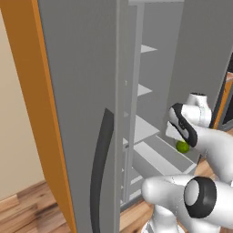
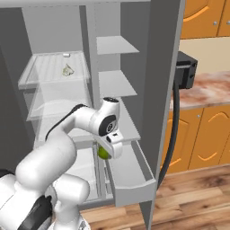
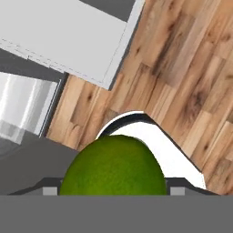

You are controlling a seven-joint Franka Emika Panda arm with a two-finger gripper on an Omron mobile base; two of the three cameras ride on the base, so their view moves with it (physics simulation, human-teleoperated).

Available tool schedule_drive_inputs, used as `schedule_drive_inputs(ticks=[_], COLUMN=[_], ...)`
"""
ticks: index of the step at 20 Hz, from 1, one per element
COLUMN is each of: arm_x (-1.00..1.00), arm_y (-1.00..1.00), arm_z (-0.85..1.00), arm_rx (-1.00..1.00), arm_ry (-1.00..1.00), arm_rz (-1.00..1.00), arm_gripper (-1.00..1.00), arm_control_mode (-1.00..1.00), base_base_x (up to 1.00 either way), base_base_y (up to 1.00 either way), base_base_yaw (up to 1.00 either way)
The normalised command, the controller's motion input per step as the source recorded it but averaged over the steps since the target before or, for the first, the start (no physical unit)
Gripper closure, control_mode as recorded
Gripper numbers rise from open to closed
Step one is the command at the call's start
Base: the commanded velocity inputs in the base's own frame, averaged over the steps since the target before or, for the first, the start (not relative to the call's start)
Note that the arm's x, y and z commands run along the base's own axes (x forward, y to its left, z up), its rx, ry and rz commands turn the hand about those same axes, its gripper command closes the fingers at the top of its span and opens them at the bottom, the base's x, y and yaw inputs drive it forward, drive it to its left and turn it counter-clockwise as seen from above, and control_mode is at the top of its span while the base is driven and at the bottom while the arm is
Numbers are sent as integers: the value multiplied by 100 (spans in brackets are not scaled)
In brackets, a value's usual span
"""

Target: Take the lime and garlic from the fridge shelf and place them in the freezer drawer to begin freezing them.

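Left base view. Open fridge with a grey door standing in the near left, its dark curved handle facing the camera. Inside, pale shelves step back one above another. The lime, small and yellowish-green, sits under the robot's hand at the right, beside the pulled-out freezer drawer. Wood floor at lower left.

Right base view. The arm reaches from the lower left into the fridge. The gripper points down with the lime between its fingers, beside the freezer drawer, which stands pulled out toward the camera. The garlic, a pale lumpy bulb, lies on the ribbed fridge shelf at upper left, well apart from the hand. Orange cabinets and a marbled counter lie to the right.

Hand view. The lime bulges large at the bottom centre, grasped between the two finger tips, which press at its sides. Beyond it show wood floor and a pale grey panel at upper left.
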Motion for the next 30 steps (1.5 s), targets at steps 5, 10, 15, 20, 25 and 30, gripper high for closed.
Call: schedule_drive_inputs(ticks=[5,10,15,20,25,30], arm_x=[24,22,31,34,23,24], arm_y=[-10,-13,-20,-21,-4,0], arm_z=[-31,-36,-49,-44,-43,-48], arm_rx=[0,0,0,0,0,-3], arm_ry=[22,13,9,1,0,0], arm_rz=[-9,-8,-8,-6,-3,0], arm_gripper=[100,100,100,100,100,100], arm_control_mode=[-100,-100,-100,-100,-100,-100], base_base_x=[0,0,0,0,0,0], base_base_y=[0,0,0,0,0,0], base_base_yaw=[0,0,0,0,0,0])
